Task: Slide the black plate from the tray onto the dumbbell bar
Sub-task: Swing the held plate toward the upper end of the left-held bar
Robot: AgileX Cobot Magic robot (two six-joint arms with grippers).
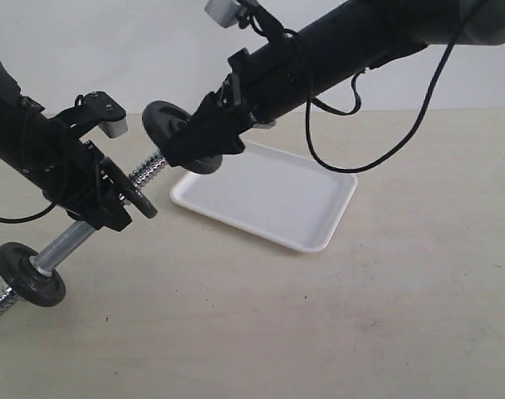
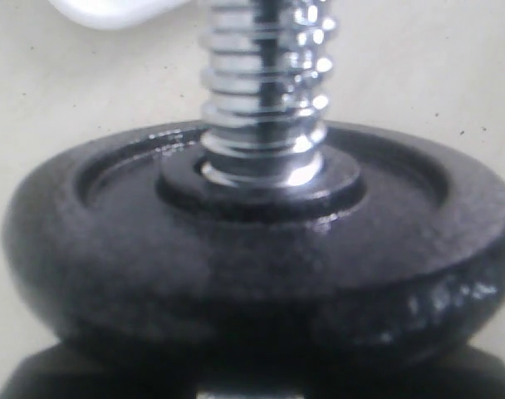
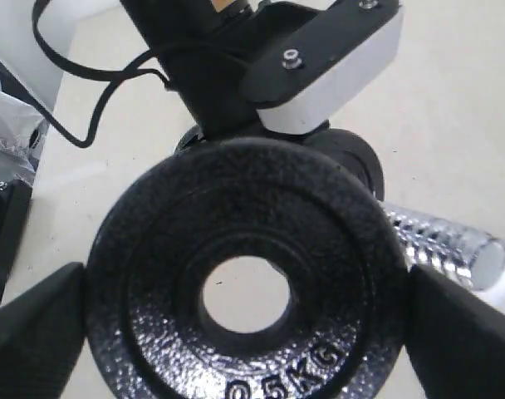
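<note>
While the left gripper [image 1: 118, 199] clamps the tilted dumbbell bar [image 1: 70, 241], the right gripper [image 1: 193, 148] holds the black plate [image 1: 163, 119] beside the bar's threaded tip, clear of the tray [image 1: 269, 195]. Left wrist: another disc [image 2: 252, 249] sits on the bar. Right wrist: jaws pinch the plate's rim, with the bar's tip outside its hole.

Three cameras, one shared rod end.
We have the exterior camera standing back, looking down at a slant over the beige tabletop [image 1: 385, 332]. Our left wrist camera sits very close, sighting along the threaded chrome steel dumbbell bar [image 2: 265, 83] towards the shallow white rectangular tray [image 2: 111, 10]. Our right wrist camera faces the small round black metal plate [image 3: 153, 274] flat-on, close up. All three catch the bar's threaded end.
</note>
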